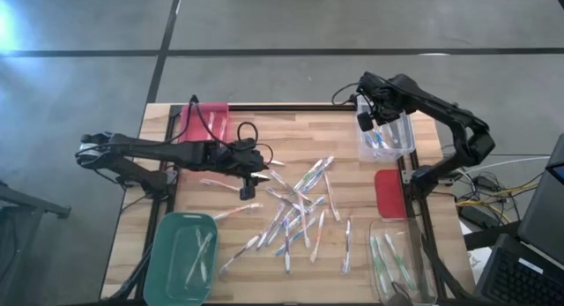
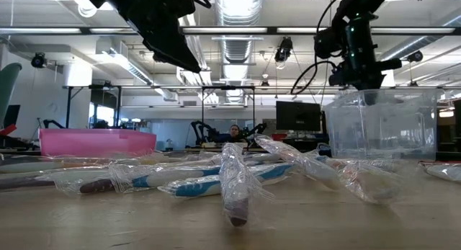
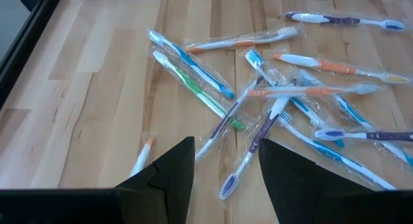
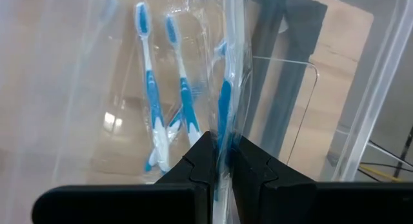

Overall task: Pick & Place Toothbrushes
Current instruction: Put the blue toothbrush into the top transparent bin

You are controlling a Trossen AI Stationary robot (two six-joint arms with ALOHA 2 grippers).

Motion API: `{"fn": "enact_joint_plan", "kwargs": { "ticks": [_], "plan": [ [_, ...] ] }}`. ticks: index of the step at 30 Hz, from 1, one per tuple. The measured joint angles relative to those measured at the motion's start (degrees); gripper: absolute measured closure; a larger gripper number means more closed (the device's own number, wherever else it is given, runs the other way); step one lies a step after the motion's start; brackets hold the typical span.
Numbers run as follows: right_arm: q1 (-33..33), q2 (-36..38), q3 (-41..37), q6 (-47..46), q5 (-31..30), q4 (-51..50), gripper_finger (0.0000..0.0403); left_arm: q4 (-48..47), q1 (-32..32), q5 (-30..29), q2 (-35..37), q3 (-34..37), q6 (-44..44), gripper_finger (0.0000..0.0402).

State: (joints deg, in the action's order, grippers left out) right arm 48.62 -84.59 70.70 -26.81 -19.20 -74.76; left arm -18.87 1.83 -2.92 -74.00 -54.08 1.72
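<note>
The right gripper (image 4: pixel 221 161) hangs over the clear bin (image 1: pixel 404 140) at the table's far right corner, its fingers pressed together on a wrapped blue toothbrush (image 4: pixel 225 104) that dangles into the bin above a few more blue toothbrushes (image 4: pixel 168 95) lying on its floor. The left gripper (image 3: pixel 226 169) hovers with its fingers spread and empty over the wooden table (image 1: pixel 348 174), just beside the loose pile of wrapped toothbrushes (image 1: pixel 300 209) scattered across the middle. A few toothbrushes also lie in the green bin (image 1: pixel 169 266) at the near left and in the clear bin at the near right (image 1: pixel 421 275), while the pink bin (image 1: pixel 216 121) sits at the far left.
</note>
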Motion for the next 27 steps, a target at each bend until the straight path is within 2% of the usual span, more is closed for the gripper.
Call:
{"fn": "enact_joint_plan", "kwargs": {
  "ticks": [15, 27],
  "plan": [
    [3.0, -3.4, -2.0, 1.5, 0.4, 0.1, 0.0376, 0.0, 0.0, 0.0, 0.0, 0.0, 0.0, 0.0223],
    [3.0, -3.6, -3.2, 2.0, 0.4, 1.2, 0.0375, 0.0, 0.0, 0.0, 0.0, 0.0, 0.0, 0.0223]
  ]
}}
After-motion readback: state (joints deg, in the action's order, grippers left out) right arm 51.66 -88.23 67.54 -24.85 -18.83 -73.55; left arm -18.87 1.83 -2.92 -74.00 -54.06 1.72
